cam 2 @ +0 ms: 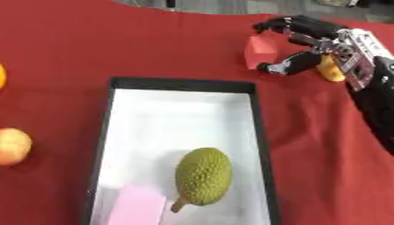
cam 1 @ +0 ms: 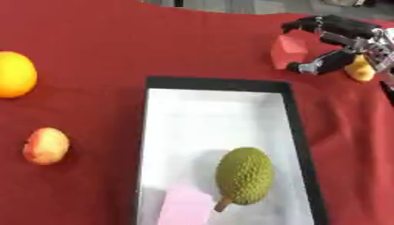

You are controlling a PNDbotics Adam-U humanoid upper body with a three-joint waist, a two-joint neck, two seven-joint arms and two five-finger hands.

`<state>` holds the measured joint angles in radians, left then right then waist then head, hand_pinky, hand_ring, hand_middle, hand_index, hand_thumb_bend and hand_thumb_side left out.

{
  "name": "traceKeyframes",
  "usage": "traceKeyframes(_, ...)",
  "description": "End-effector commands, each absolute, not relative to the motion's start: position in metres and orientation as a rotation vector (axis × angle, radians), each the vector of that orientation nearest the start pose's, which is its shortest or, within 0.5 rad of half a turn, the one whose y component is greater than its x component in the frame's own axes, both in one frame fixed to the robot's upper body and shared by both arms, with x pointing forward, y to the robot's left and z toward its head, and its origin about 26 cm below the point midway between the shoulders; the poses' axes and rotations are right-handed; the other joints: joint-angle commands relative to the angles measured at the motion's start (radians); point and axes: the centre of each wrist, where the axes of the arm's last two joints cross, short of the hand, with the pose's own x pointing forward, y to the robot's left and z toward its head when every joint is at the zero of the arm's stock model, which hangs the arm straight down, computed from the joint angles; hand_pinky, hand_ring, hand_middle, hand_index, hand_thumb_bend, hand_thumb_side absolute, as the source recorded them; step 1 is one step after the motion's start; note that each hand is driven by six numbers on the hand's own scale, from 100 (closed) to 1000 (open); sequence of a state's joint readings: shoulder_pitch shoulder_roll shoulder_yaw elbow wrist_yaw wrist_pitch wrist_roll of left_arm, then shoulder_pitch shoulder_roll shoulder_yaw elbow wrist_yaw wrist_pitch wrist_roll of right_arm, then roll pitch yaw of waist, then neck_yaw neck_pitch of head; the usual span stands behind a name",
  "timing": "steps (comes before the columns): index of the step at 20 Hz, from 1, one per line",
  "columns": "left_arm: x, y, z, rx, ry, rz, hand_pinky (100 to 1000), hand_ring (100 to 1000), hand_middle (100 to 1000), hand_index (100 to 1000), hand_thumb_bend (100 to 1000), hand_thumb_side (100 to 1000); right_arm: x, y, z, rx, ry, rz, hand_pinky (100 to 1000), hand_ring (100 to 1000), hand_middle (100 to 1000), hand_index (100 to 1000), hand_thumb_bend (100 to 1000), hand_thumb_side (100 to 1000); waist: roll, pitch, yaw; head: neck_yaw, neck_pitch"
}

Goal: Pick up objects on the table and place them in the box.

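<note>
- near edge: box (cam 1: 301, 145), black rim, white floor, long side running away from the camera. already inside: a bumpy green fruit (cam 1: 244, 176) with a short stem, and a flat pink piece (cam 1: 184, 206) beside it at the near-left.
- left of the box, on the red cloth (cam 1: 92, 66): a peach-coloured fruit (cam 1: 46, 146) near, an orange (cam 1: 15, 74) further back at the view's edge. both well apart from the box, neither touched.
- far right: right hand (cam 2: 323, 41) reaching over a pink block (cam 2: 260, 52) just beyond the box's far right corner. fingers curled above it, thumb coming in low on the near side. it looks like a pinch closing on the block, but i can't confirm contact on either face (so: bracketing it, grip not shown).
- a small yellow thing (cam 1: 359, 69) sits right behind the hand, partly hidden.
- handling guess: the block looks like foam or light plastic, stiff, flat-faced, light. best taken across two opposite flat faces, thumb on one and fingers on the other; a corner pinch would probably let it twist.
- risk: the cloth is soft and can bunch under a low thumb; the block could slide rather than lift.
- the box's far half is free, so there's room for a short carry and drop.
- left hand not in either view.
- beyond the cloth only a strip of grey floor, nothing readable.
</note>
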<state>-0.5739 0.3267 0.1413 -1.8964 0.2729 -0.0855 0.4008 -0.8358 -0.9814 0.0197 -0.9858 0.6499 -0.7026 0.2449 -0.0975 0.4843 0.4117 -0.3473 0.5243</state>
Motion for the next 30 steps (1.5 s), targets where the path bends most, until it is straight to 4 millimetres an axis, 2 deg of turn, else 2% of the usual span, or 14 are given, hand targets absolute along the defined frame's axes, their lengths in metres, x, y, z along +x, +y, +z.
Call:
traceKeyframes(1, 0.3294, 0.2729, 0.2817, 0.041, -2.555, 0.340, 750, 784, 650, 757, 100, 681, 0.3789, -0.5009, 0.3296, -1.261, -1.619, 1.581, 935, 914, 844, 989, 413, 724, 0.002, -0.017, 0.003, -0.008, -0.019)
traceKeyframes(12, 0.3304, 0.2713, 0.2817, 0.032, -2.552, 0.325, 752, 785, 649, 756, 100, 684, 0.3760, -0.5077, 0.3272, -1.284, -1.594, 1.560, 918, 882, 819, 984, 403, 721, -0.001, -0.006, 0.012, -0.021, -0.026)
traceKeyframes(20, 0.3311, 0.2709, 0.2812, 0.031, -2.549, 0.315, 753, 786, 641, 752, 100, 685, 0.3749, -0.5099, 0.3271, -1.287, -1.605, 1.531, 893, 851, 801, 976, 356, 702, 0.000, -0.003, 0.012, -0.026, -0.033)
traceKeyframes(30, 0.3315, 0.2706, 0.2806, 0.031, -2.545, 0.303, 755, 786, 637, 750, 100, 686, 0.3762, -0.5067, 0.3284, -1.238, -1.664, 1.501, 847, 783, 725, 913, 197, 542, 0.001, -0.006, 0.010, -0.036, -0.029)
